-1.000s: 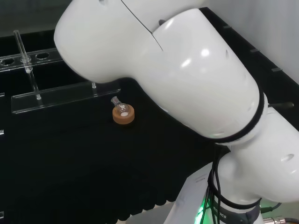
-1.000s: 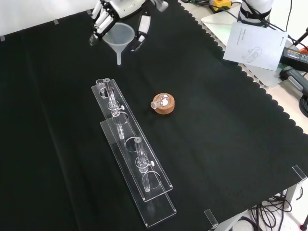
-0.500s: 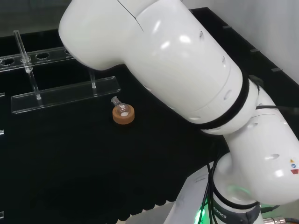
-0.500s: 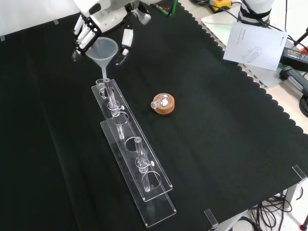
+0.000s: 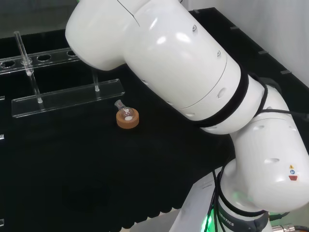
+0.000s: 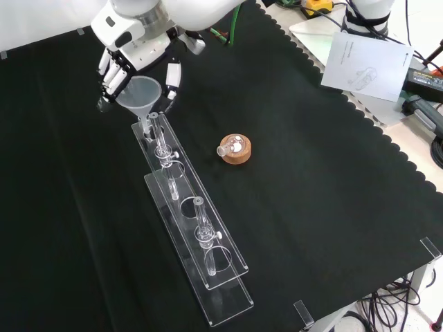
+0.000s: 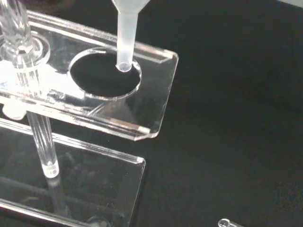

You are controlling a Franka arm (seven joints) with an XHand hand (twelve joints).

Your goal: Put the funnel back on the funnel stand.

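Note:
In the front view the hand grips a translucent white funnel from above, fingers and thumb curled round its cone. The funnel hangs upright over the far end of the clear acrylic funnel stand. In the wrist view the funnel's stem points down at the stand's end hole, its tip just above the hole's edge. The stand's upper shelf has several round holes and clear posts. In the head view the stand shows at the left, behind the arm's links.
A small round-bottom flask on a cork ring lies tipped to the right of the stand in the front view, also visible as the cork ring in the head view. Papers and cables lie beyond the cloth's scalloped edge.
The hand has carried the funnel leftward and nearer in the front view, from beyond the stand to right over its far end hole, and lowered it.

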